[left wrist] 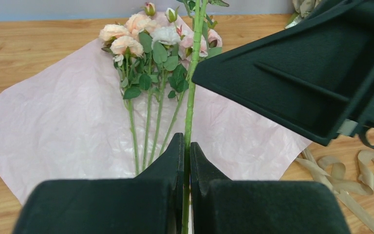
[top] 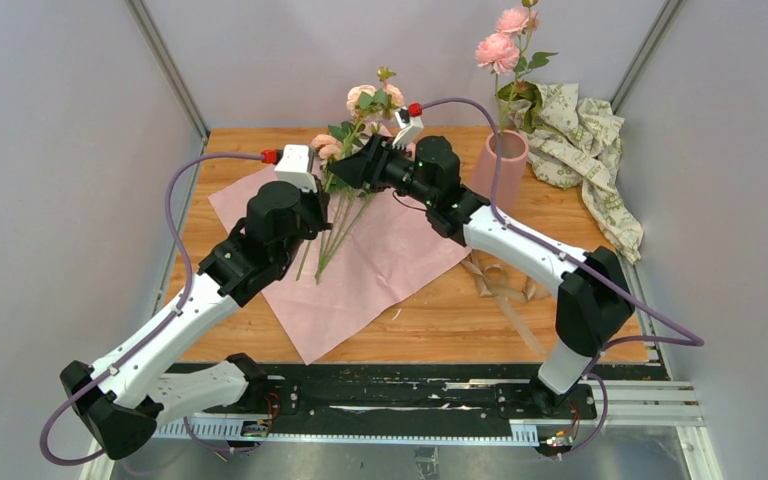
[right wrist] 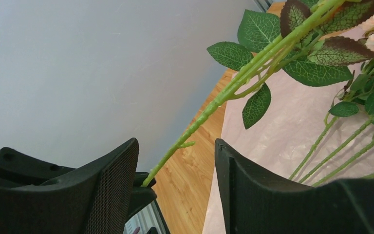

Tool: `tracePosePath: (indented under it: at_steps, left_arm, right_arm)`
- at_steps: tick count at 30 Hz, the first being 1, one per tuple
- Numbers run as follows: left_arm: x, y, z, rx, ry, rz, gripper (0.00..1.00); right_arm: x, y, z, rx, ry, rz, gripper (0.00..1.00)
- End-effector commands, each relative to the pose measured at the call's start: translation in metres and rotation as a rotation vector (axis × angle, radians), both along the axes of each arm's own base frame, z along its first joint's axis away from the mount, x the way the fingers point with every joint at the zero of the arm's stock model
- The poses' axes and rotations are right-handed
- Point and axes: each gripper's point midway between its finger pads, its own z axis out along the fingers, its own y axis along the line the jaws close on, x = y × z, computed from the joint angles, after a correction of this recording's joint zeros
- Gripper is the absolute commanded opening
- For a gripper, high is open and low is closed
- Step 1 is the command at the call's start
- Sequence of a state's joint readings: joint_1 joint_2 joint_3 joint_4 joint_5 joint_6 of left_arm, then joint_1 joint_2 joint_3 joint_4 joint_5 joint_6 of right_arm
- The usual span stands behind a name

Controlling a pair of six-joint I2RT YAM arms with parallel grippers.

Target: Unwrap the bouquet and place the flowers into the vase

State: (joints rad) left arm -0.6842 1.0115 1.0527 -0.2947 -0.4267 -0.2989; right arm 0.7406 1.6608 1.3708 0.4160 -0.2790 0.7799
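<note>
Left hand [left wrist: 185, 146]: you have it clamped on one green stem [left wrist: 191, 97].
Right hand [right wrist: 176, 144]: your jaws stand wide, with that stem between them.
Flowers [left wrist: 146, 53]: lying on the flat pink paper [left wrist: 58, 112].
Vase [top: 500, 165]: upright, back right of the surface [top: 440, 320].

We log: flowers [left wrist: 141, 39] peach-pink, stems [left wrist: 191, 107] green, leaves [right wrist: 316, 73] green, some brown-patched. Wrapping paper [top: 380, 270] pale pink. Vase [top: 500, 170] matte pink. Crumpled paper [top: 585, 140], worktop's far right corner: cream, green print. Ribbon [left wrist: 350, 170] tan. Worktop [top: 415, 280] orange-brown woodgrain.
</note>
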Motion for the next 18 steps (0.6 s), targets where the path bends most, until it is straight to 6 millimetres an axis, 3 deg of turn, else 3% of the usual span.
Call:
tracePosePath:
  at_steps: [1,9,16,18]
  left_arm:
    - [-0.005,0.001,0.016,-0.028,-0.030,-0.005,0.00]
    - [-0.011,-0.005,0.012,-0.057,-0.019,-0.046,0.00]
    - [-0.009,0.002,0.002,-0.029,0.002,-0.006,0.00]
    - [-0.008,0.004,-0.001,-0.023,0.007,0.008,0.00]
  right_arm:
    - [0.003,0.013,0.000,0.035,0.028,0.039,0.62]
    - [0.023,0.026,-0.003,0.023,0.033,0.051,0.54]
    - [0.028,0.025,0.000,0.008,0.008,0.040,0.05]
    - [0.025,0.022,0.001,0.001,-0.001,0.036,0.00]
